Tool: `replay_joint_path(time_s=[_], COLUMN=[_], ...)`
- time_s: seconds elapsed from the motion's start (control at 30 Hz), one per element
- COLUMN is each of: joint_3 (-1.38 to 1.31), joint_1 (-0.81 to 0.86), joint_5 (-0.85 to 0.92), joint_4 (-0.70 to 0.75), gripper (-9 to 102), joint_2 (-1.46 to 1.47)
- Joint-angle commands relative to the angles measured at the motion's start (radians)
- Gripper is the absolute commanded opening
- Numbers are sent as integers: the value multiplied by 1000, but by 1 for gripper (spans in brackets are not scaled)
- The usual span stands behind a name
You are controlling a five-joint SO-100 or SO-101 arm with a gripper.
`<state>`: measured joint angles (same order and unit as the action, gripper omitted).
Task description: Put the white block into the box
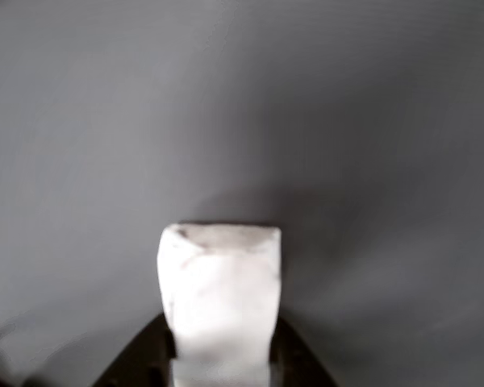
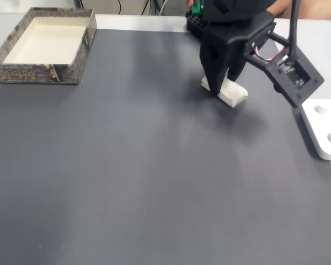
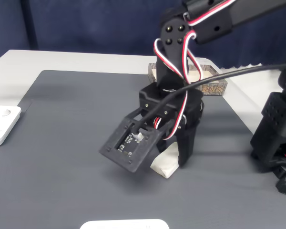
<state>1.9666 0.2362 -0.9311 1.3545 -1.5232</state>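
Note:
The white block fills the lower middle of the other view, its grubby end facing away, with dark fingers pressed against both sides. In a fixed view my gripper points down at the far right of the dark mat, shut on the block, which rests on the mat and sticks out to the right. From the opposite side, the gripper shows with the block under its tips. The box, brown-patterned with a cream inside, stands at the mat's far left corner; behind the arm a part of the box shows.
A glossy white panel with round knobs lies just off the mat's right edge, close to the wrist camera mount. The panel lies at the left in the other fixed view. The arm's black base stands at the right. A wide bare mat lies between block and box.

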Motion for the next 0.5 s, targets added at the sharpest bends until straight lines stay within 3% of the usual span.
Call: replay_joint_path(time_s=[0.0,0.47], joint_3=[-67,-75], joint_1=[44,233], joint_5=[-17,11], joint_4=[60,206], gripper=[-2,-2], joint_2=[-115,-365])
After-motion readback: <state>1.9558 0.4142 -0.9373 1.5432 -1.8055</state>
